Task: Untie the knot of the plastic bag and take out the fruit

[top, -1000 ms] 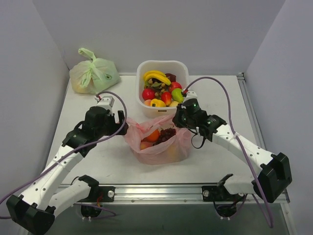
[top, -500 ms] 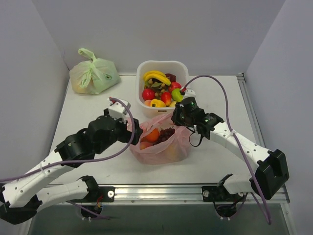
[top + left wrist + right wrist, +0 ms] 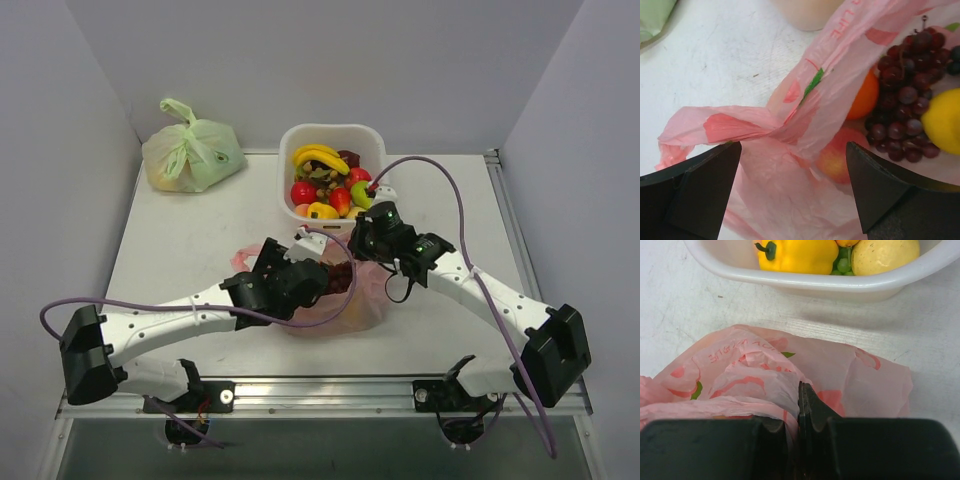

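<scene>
The pink plastic bag (image 3: 345, 305) lies open in front of the white basket. No knot shows; one handle loop (image 3: 715, 125) trails loose on the table. Inside the bag I see a dark purple grape bunch (image 3: 907, 75), an orange (image 3: 865, 97), a pinkish-yellow fruit (image 3: 835, 160) and a yellow fruit (image 3: 942, 125). My left gripper (image 3: 318, 275) is open and empty just above the bag's mouth, its jaws (image 3: 792, 147) spread wide over the pink film. My right gripper (image 3: 362, 243) is shut on the bag's far right rim (image 3: 840, 365), its fingertips (image 3: 805, 395) pinching the film.
The white basket (image 3: 290, 150) full of toy fruit stands just behind the bag; its near wall (image 3: 805, 282) is close to my right gripper. A tied pale green bag (image 3: 190, 150) sits at the back left. The left arm lies across the table's front left.
My left arm has swung right, from left of the bag to over its mouth, with its gripper open. My right gripper keeps its hold on the bag's rim and has hardly moved.
</scene>
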